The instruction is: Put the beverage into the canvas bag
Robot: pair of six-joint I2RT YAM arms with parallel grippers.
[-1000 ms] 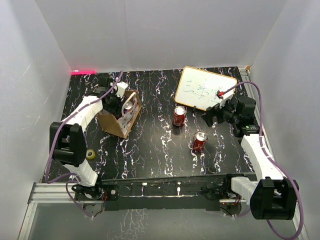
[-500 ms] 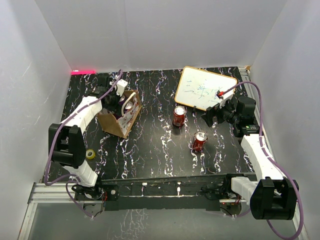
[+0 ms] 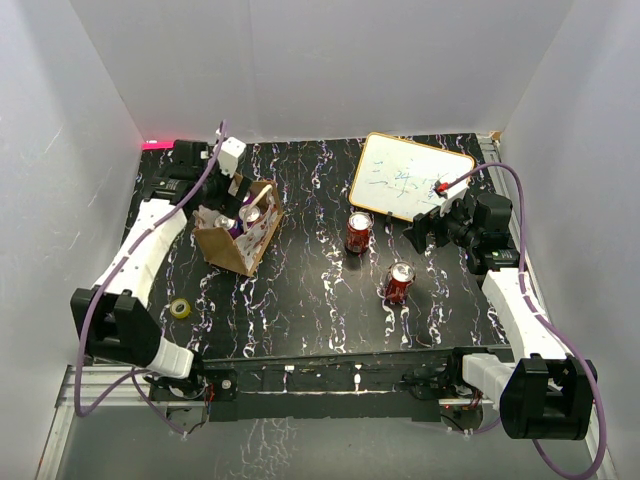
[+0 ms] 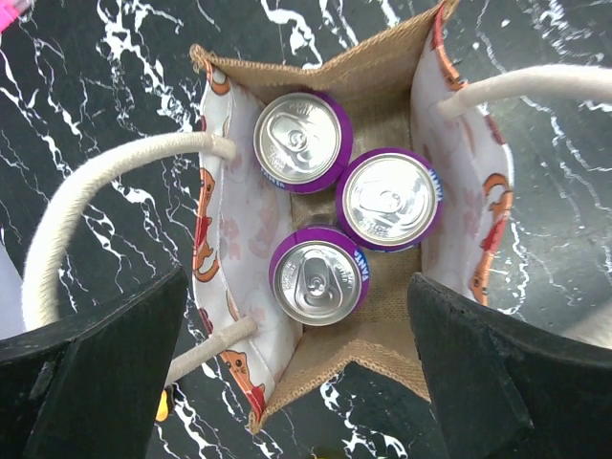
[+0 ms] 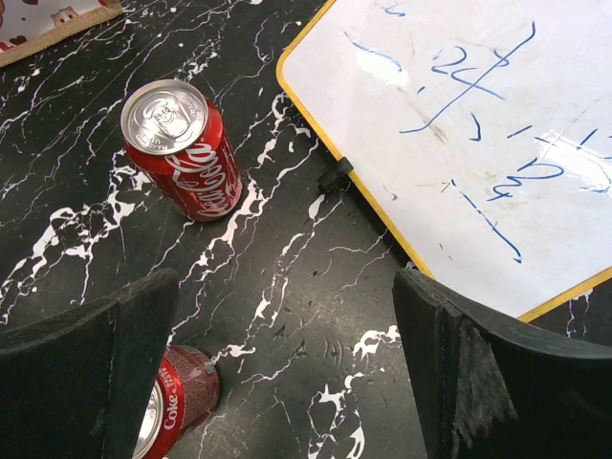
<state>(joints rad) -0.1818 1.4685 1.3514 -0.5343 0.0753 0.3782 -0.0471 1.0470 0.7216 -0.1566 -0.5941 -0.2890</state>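
- left fingers (image 4: 96, 382) hang spread wide and empty, right over the canvas bag (image 4: 378, 86) at the far left of the worktop (image 3: 300, 310)
- three purple cans (image 4: 303, 141) stand inside it, and there looks to be room for one more. The sides are soft and the handles (image 4: 105, 182) are floppy, so it'll give if bumped
- two red cans are out mid-worktop, well apart from the bag: one (image 3: 358, 232) further back, one (image 3: 399, 282) nearer, both upright
- those are smooth, thin aluminium, so slick and easy to dent. I'd pinch across the round wall about mid-height. Probably full and hefty, can't really tell from here
- right fingers (image 5: 86, 373) gape open with nothing in them, to the right of the back red can, at the whiteboard's near edge
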